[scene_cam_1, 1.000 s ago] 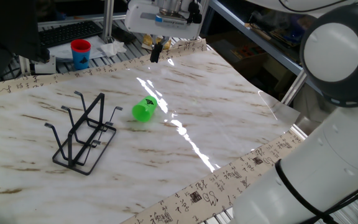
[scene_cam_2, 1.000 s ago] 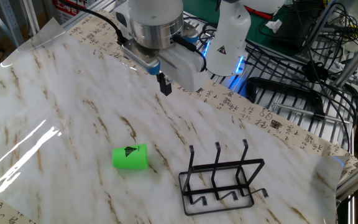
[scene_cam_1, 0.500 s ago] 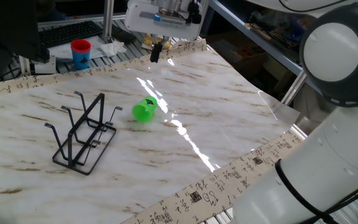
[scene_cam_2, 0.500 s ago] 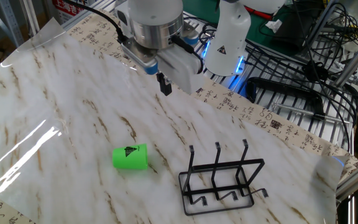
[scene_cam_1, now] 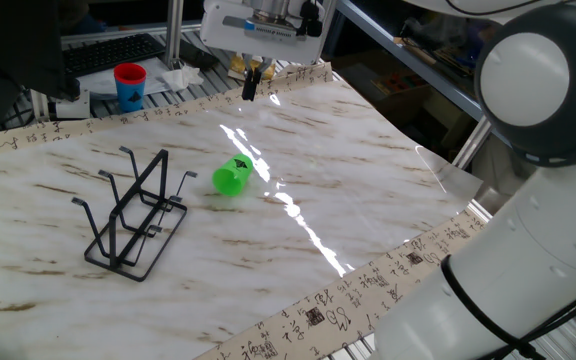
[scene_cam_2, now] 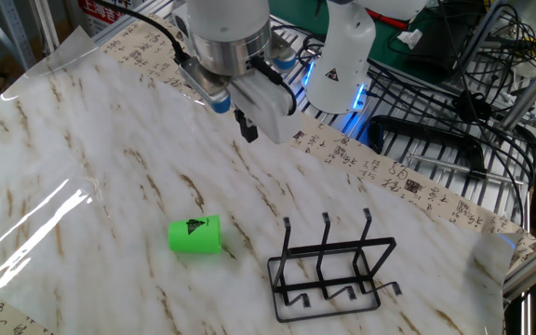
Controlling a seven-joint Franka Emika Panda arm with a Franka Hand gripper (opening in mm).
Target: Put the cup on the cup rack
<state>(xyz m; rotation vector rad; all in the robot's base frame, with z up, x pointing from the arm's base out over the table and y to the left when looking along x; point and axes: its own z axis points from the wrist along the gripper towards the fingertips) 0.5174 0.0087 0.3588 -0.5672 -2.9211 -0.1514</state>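
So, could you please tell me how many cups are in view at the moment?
2. The green cup lies on its side on the table, right of the cup rack. A red cup with a blue band stands upright beyond the table's far edge, seen only in one view.

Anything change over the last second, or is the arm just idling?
Only the arm moved: its wrist turned a little above the far side of the table, and the gripper stayed up there, holding nothing. It took hold of nothing and let nothing go. The green cup lies on its side in the same spot, and the rack has not shifted.
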